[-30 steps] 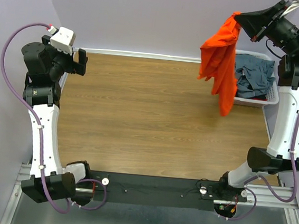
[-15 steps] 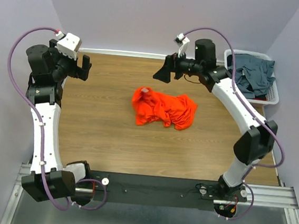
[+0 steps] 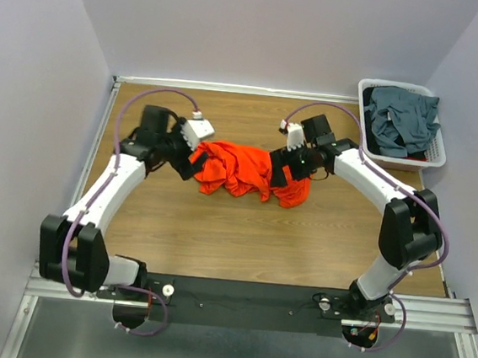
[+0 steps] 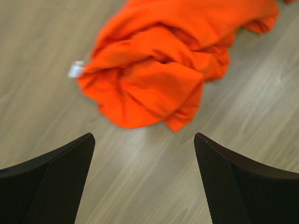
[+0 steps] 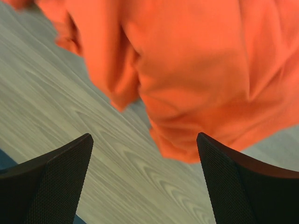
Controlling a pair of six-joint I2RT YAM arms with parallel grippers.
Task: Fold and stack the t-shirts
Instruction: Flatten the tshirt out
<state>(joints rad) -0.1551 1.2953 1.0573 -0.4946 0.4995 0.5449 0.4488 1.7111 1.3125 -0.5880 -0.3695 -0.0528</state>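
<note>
The bright orange-red t-shirt (image 3: 242, 169) lies crumpled in a heap in the middle of the wooden table (image 3: 217, 228). My left gripper (image 3: 192, 161) hovers at its left end, open and holding nothing. In the left wrist view the t-shirt (image 4: 163, 65) with its white tag (image 4: 75, 69) lies just beyond the left gripper (image 4: 144, 137). My right gripper (image 3: 289, 170) stands open over the heap's right end. In the right wrist view an edge of the t-shirt (image 5: 196, 65) reaches in between the spread fingers of the right gripper (image 5: 145, 136). Dark blue-grey t-shirts (image 3: 401, 118) lie bunched in the basket.
A white slatted basket (image 3: 363, 91) stands at the back right corner of the table. Purple walls close in the back and both sides. The black rail (image 3: 244, 298) with the arm bases runs along the near edge.
The right gripper, which held the orange t-shirt up by the basket, has let it go; it now lies on the table. Both arms have come down to its two ends.
</note>
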